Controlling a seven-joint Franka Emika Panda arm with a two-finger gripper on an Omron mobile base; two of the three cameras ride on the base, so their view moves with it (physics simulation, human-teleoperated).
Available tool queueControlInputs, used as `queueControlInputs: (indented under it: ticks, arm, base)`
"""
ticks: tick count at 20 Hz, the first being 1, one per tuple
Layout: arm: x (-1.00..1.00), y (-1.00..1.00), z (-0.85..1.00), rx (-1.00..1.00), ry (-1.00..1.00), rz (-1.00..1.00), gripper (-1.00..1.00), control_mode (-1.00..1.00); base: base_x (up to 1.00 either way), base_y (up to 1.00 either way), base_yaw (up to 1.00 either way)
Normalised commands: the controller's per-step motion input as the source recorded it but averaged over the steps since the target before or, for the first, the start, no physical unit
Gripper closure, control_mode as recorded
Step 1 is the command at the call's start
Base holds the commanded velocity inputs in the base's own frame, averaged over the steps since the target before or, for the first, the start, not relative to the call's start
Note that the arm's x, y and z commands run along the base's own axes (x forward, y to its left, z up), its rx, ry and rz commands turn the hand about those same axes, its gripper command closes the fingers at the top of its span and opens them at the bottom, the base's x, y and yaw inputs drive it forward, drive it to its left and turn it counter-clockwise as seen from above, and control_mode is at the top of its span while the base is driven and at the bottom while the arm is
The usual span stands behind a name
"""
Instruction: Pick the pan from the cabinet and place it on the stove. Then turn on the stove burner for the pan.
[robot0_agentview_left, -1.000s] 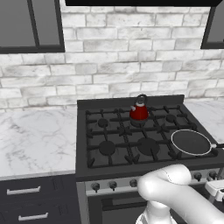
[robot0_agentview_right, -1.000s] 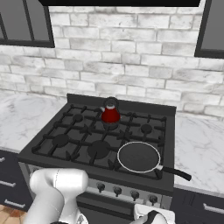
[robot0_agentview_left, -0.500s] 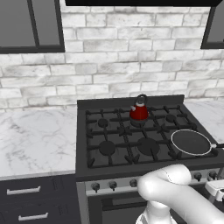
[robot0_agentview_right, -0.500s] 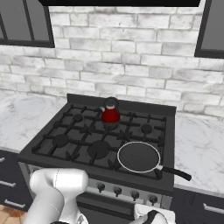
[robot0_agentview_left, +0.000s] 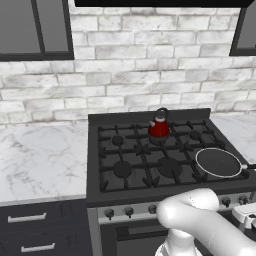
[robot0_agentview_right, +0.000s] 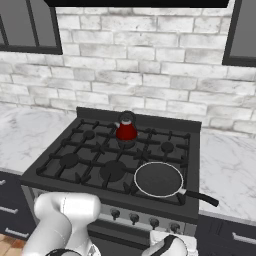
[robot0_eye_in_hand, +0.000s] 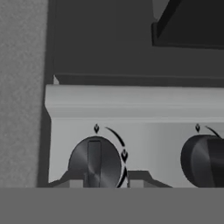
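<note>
Fingers (robot0_eye_in_hand: 101, 180) flank stove (robot0_agentview_left: 150, 160) corner knob (robot0_eye_in_hand: 94, 162).

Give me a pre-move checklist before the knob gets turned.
1. Pan flat on the stove's front right burner: ok.
2. Gripper at a knob in the hand view, jaws either side: ok.
3. Jaws pinching the knob firmly: cannot tell.
4. This knob belongs to the pan's burner: cannot tell.
5. Knob bar upright, burner unlit: ok.
6. Red kettle sits away from the pan: ok.
</note>
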Motion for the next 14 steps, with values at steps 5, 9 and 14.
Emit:
queueControlInputs:
  ticks: [5,9,14]
  arm:
    - [0.02,0.09,0.02,-0.05,0.02,0.0,1.0,-1.0]
    - [0.02,0.13,0.0,-0.07,0.02,0.0,1.0,-1.0]
    - [0.05,0.13,0.0,-0.07,0.02,0.0,1.0,-1.0]
  base:
    - [0.0,0.0,0.0]
    - [0.0,0.0,0.0]
    - [0.0,0.0,0.0]
